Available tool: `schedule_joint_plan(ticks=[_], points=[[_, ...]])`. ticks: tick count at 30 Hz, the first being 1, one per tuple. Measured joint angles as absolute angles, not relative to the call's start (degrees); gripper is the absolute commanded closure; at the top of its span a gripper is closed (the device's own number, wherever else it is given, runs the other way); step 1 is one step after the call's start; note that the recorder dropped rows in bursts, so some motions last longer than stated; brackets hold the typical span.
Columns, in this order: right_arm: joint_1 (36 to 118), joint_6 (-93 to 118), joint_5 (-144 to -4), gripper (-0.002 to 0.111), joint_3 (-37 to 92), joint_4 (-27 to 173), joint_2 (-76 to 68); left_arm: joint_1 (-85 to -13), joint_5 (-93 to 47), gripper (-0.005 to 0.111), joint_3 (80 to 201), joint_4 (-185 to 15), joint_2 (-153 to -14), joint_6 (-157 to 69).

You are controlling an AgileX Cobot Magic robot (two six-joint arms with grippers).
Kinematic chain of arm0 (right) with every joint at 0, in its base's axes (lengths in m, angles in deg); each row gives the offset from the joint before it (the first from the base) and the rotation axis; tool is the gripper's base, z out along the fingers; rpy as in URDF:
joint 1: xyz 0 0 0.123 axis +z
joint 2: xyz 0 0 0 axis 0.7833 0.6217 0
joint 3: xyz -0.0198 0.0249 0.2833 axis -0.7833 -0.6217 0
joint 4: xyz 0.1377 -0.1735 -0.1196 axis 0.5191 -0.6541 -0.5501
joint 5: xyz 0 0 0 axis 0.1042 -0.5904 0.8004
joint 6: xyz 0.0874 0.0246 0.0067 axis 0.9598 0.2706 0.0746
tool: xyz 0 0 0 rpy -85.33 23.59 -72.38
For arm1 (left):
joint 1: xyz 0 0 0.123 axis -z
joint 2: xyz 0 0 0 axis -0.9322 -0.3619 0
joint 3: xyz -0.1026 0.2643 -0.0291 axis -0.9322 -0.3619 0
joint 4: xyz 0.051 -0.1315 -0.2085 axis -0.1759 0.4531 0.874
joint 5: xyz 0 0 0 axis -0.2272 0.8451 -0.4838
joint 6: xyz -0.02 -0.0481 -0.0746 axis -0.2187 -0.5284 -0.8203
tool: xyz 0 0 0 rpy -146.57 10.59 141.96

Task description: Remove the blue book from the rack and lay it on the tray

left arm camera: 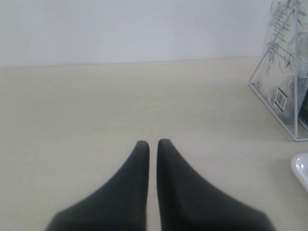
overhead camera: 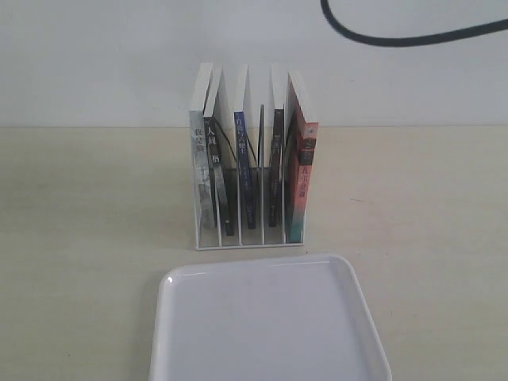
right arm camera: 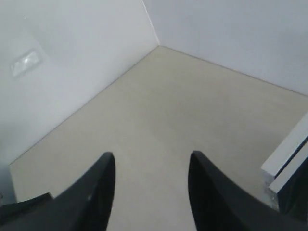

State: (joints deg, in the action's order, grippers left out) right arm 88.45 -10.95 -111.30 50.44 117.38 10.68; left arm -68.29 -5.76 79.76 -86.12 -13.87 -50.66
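The white wire rack (overhead camera: 248, 238) stands at the middle of the table with several books upright in its slots. The blue book (overhead camera: 242, 159) sits in the middle slot, its dark blue spine facing the camera. The white tray (overhead camera: 266, 321) lies flat just in front of the rack. Neither gripper appears in the exterior view. My left gripper (left arm camera: 153, 143) is shut with nothing in it, low over bare table; the rack (left arm camera: 284, 103) and a tray corner (left arm camera: 301, 168) show at that view's edge. My right gripper (right arm camera: 151, 161) is open over bare table near book edges (right arm camera: 288, 163).
A red-and-teal-spined book (overhead camera: 305, 178) fills the rack's right slot, black-spined books (overhead camera: 216, 171) stand on either side of the blue one. A black cable (overhead camera: 397, 36) hangs against the white back wall. A wall corner (right arm camera: 156, 41) bounds the table in the right wrist view.
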Motion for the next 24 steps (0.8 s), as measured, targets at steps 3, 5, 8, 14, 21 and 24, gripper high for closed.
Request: schedule_joint_plan(ticks=[3, 5, 8, 14, 21, 24], points=[[91.4, -4.2, -106.6, 0.062, 50.4, 108.2, 10.7, -68.3, -5.8, 0.102, 79.8, -86.1, -13.9, -50.7], [92.5, -1.0, -104.6, 0.062, 50.4, 103.5, 10.7, -68.3, -5.8, 0.102, 79.8, -86.1, -13.9, -50.7], [93.3, 1.2, -104.6, 0.062, 50.6, 99.5, 11.4, -68.3, -5.8, 0.102, 79.8, -86.1, -13.9, -50.7], [93.3, 8.2, -109.3, 0.062, 53.8, 89.1, 14.9, -68.3, -5.8, 0.102, 79.8, -86.1, -13.9, -50.7], [93.3, 28.7, -112.7, 0.065, 56.6, 66.0, 20.5, -68.3, -5.8, 0.102, 79.8, -86.1, -13.9, -50.7], [93.3, 33.2, -114.2, 0.082, 56.6, 60.5, 23.2, -68.3, -5.8, 0.102, 79.8, -86.1, -13.9, -50.7]])
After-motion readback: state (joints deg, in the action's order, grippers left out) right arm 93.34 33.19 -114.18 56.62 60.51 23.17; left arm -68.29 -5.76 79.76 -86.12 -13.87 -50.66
